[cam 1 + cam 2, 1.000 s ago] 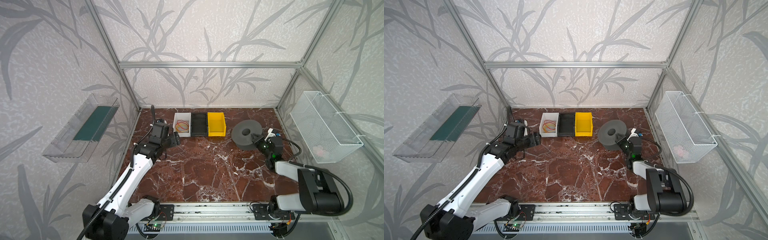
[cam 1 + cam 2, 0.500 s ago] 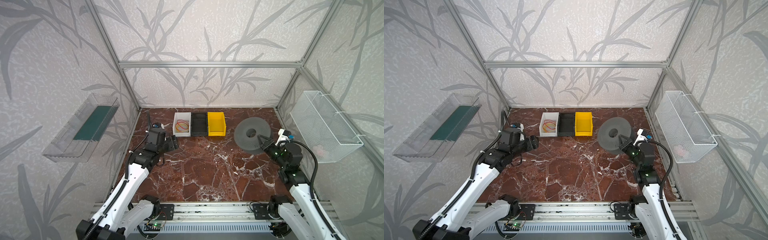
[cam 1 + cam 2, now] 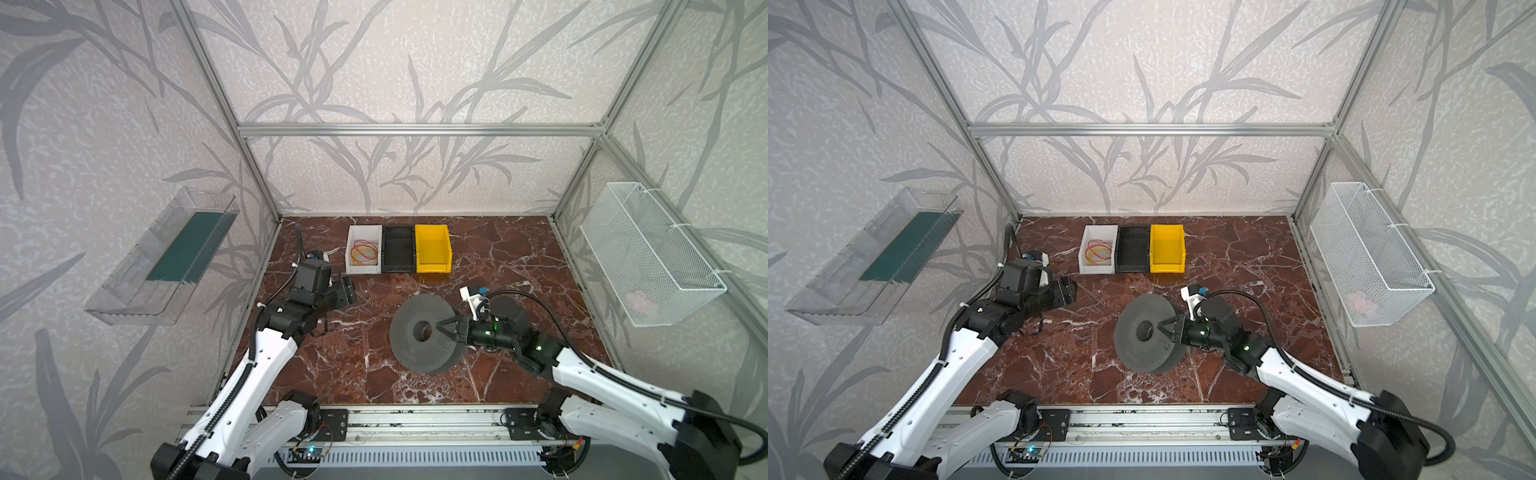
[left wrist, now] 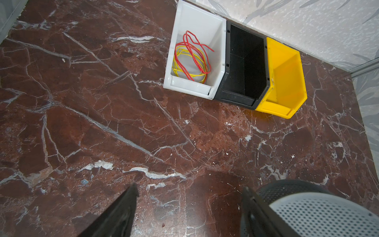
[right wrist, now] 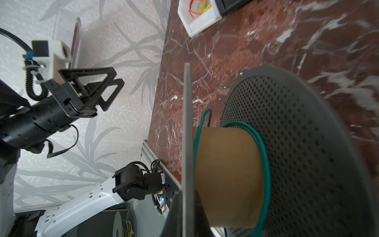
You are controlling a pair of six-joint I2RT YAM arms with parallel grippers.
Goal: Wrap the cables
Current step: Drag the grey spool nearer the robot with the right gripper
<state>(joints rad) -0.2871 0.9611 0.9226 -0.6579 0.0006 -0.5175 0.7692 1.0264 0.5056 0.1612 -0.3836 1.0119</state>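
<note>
**A:** How do our arms stand?

**B:** Our left arm (image 3: 266, 357) bends up and forward, over the table (image 3: 498, 257) near the white bin (image 3: 365, 233). Our left gripper (image 3: 348, 291) is spread wide and holds nothing.

**A:** And the other one?

**B:** Our right arm (image 3: 582, 374) reaches to the middle. Our right gripper (image 3: 439, 328) pinches tight on the flat side of the grey spool (image 3: 415, 353).

**A:** Where are the cables (image 3: 365, 253)?

**B:** Red and yellow, curled up in the white bin.

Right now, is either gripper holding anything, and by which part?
The right gripper pinches the grey spool by its upper flange; the left gripper is open and empty.
</note>
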